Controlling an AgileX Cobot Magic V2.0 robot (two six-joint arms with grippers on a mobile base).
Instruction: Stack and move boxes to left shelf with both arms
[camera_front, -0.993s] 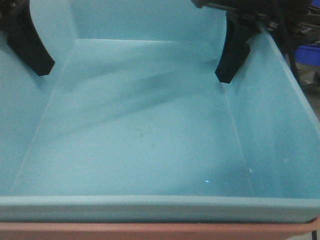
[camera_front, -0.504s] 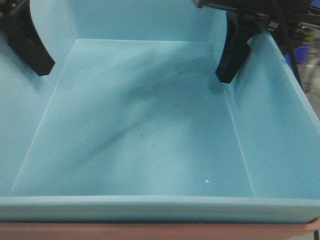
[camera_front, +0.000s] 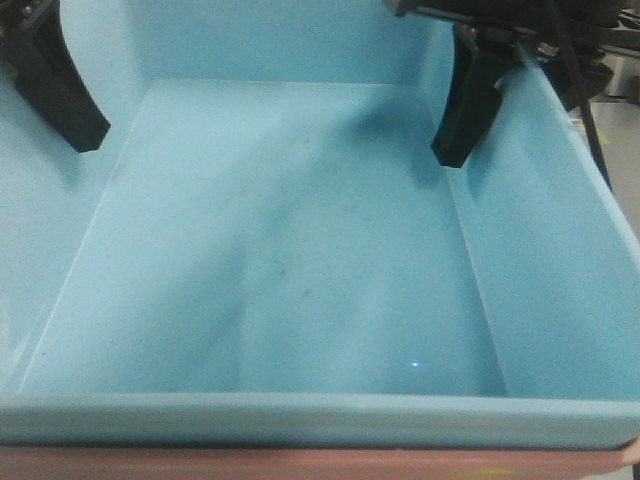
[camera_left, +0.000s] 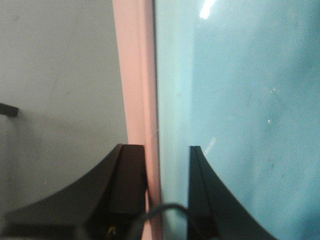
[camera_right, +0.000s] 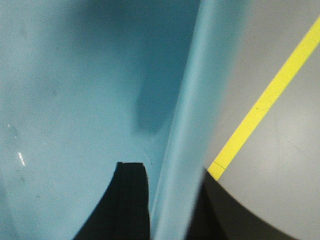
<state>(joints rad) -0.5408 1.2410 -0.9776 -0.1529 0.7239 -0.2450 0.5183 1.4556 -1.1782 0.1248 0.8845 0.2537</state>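
Bins sit nested before us: the sky-blue bin (camera_front: 300, 250) rests inside the salmon-pink bin (camera_front: 300, 464), whose rim shows only as a thin strip under the blue one's near rim. The blue bin's floor carries a few faint smudges and one small glint.

From the front we see one black finger (camera_front: 62, 92) against the inside of the blue bin's left wall, and another finger (camera_front: 468, 100) against the inside of its right wall, with a black cable (camera_front: 583, 105) running down beyond that wall.

Our left wrist view shows the left gripper (camera_left: 156, 147) narrowed onto the stacked walls. Its outer finger presses the pink rim and its inner finger lies on the blue wall, with both walls pinched between them.

Our right wrist view shows the right gripper (camera_right: 169, 170) astride the blue bin's rolled rim. Its inner finger touches the wall, and its outer finger is a dark blur just past the rim, so we read it as clamped there. Beyond that side lies grey floor (camera_right: 285, 180) crossed by a yellow line (camera_right: 265, 100).
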